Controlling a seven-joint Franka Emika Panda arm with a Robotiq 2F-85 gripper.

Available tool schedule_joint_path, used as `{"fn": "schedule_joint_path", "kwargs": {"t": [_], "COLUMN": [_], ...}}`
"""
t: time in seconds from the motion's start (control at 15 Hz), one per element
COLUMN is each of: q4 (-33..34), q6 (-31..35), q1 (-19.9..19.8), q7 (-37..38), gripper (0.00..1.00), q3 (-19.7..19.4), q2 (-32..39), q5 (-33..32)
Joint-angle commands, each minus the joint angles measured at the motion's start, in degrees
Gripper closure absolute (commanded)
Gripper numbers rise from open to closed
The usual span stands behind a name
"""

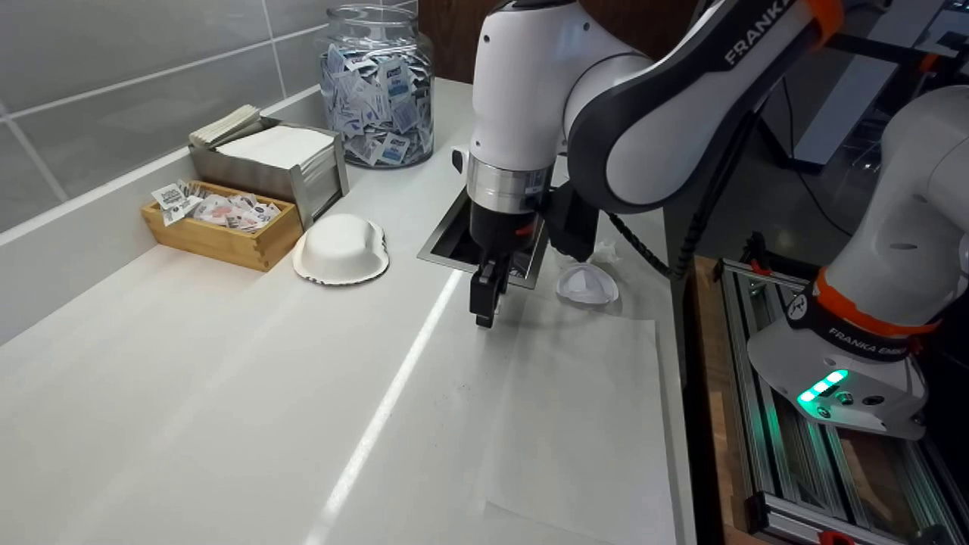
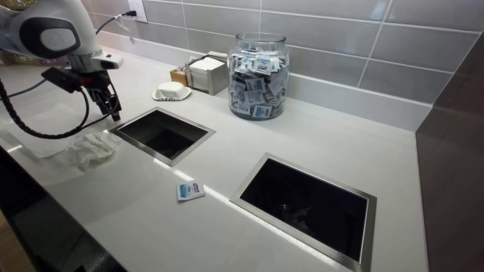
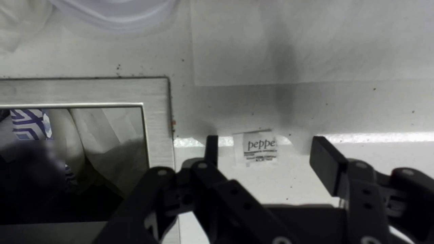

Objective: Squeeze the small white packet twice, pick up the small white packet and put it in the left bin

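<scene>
The small white packet — its print seems to read "peppe" — lies on the counter, just beside what I take for the left bin. The jaws stand spread, one to each side of it with a gap, nothing pinched. What worries me is how thin it looks: closing a touch high, they could skim over it, or let it slip out during a squeeze. The jaw on the bin side might also catch the metal rim. That bin holds pale rubbish and a blue-and-white patterned piece; the farther bin is mostly dark, with a few faint scraps. By the wall, a glass jar holds blue-and-white sachets, and a wooden box carries small packets.
</scene>
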Motion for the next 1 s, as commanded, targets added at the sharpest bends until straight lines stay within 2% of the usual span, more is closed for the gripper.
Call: {"fn": "schedule_joint_path", "kwargs": {"t": [0.0, 0.27, 0.33, 0.47, 0.53, 0.67, 0.73, 0.93], "q4": [-0.68, -0.61, -0.60, -0.60, -0.61, -0.60, -0.69, -0.63], "q6": [0.80, 0.74, 0.73, 0.71, 0.71, 0.68, 0.76, 0.66], "q1": [0.25, 0.30, 0.30, 0.29, 0.23, 0.24, 0.19, 0.18], "q7": [0.12, 0.05, 0.04, -0.04, -0.03, -0.03, -0.04, -0.07], "gripper": [0.29, 0.44, 0.53, 0.56, 0.63, 0.61, 0.65, 0.66], "q3": [-0.50, -0.46, -0.46, -0.44, -0.56, -0.61, -0.71, -0.73], "q2": [0.17, 0.30, 0.31, 0.31, 0.21, 0.22, 0.17, 0.17], "q5": [-0.79, -0.76, -0.77, -0.69, -0.75, -0.72, -0.75, -0.76]}}
